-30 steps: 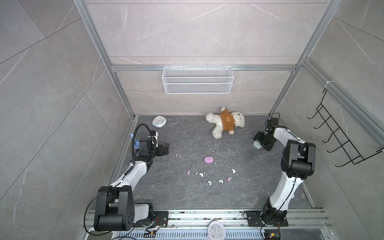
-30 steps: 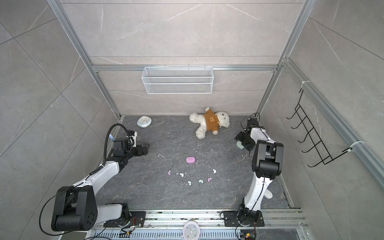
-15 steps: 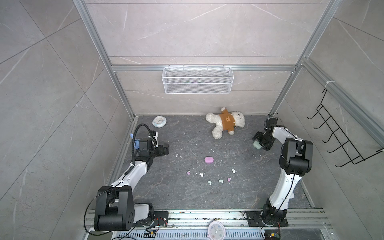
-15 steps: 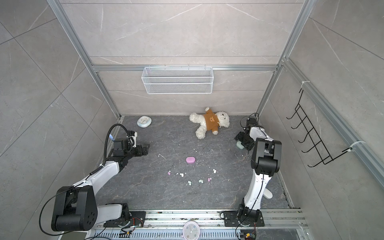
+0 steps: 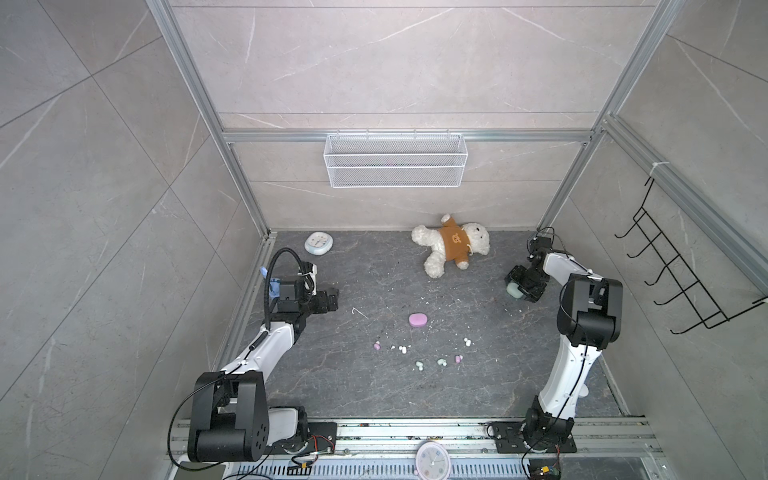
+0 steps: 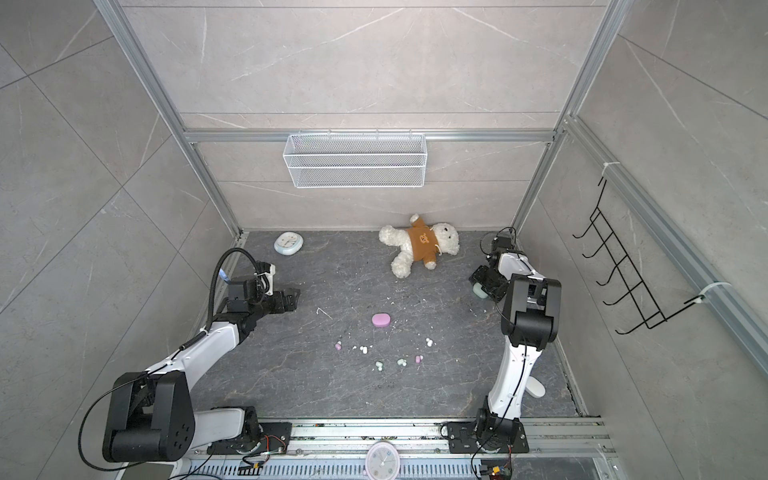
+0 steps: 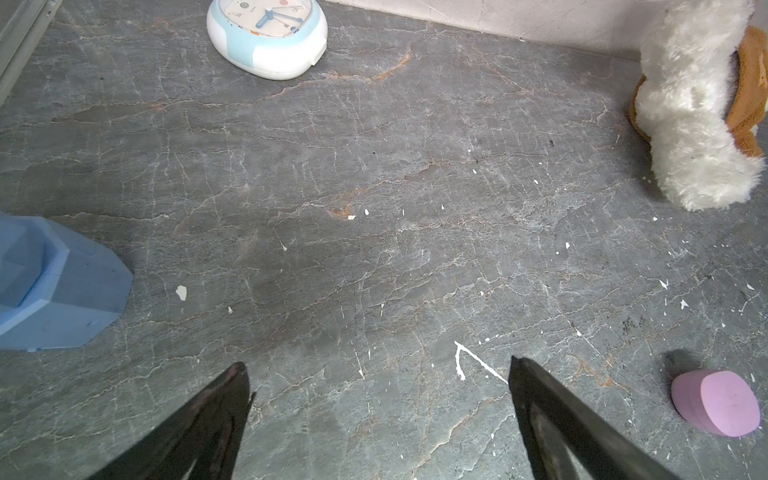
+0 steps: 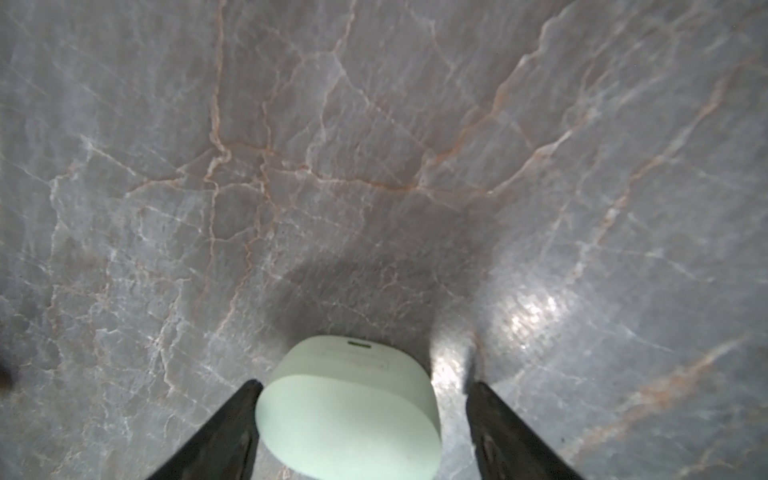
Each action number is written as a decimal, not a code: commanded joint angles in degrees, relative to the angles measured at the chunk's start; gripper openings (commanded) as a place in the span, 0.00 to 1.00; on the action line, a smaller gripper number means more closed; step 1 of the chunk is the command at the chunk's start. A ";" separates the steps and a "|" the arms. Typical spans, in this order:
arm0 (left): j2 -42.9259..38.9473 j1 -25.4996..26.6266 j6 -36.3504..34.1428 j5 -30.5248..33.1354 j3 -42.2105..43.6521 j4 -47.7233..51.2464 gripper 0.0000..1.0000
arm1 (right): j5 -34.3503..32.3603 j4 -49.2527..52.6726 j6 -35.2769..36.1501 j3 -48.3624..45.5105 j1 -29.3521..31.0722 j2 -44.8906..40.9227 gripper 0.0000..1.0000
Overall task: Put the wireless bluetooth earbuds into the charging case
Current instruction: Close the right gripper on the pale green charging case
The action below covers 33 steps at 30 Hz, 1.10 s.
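Several tiny earbuds lie scattered on the dark floor in both top views: a pink one [image 5: 377, 345], a white pair [image 5: 403, 349], mint ones [image 5: 419, 365] and another pink one [image 5: 459, 358]. A closed mint charging case [image 8: 349, 407] lies far right [image 5: 513, 291]. My right gripper [image 8: 365, 385] is open and straddles it; one finger touches its side and a gap shows at the other finger. A closed pink case [image 5: 417, 319] lies mid-floor. My left gripper [image 7: 377, 363] hangs open and empty over bare floor at the left [image 5: 334, 297].
A teddy bear [image 5: 451, 247] lies at the back wall, a blue-white clock [image 5: 318, 243] at the back left. A blue block [image 7: 54, 286] sits beside the left arm. A white oblong thing [image 6: 536, 388] lies by the right arm's base. White crumbs dot the floor.
The right arm's elbow has drifted slightly left while its gripper stays at the mint case. The left arm has not moved.
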<state>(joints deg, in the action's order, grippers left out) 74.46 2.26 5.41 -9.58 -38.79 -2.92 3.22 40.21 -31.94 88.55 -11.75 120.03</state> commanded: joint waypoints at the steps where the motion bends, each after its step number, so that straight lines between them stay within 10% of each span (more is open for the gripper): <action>1: 0.11 0.13 -1.01 -0.36 -2.26 0.01 1.00 | -0.94 1.80 0.25 1.86 0.58 1.15 0.76; 33: 0.81 3.45 -1.53 -3.17 -7.01 7.35 1.00 | 3.81 -0.09 0.65 -7.27 4.36 -10.46 0.48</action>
<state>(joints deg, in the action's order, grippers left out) 74.85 4.43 5.37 -10.13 -42.37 1.78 5.28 40.27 -31.33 83.74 -8.45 114.19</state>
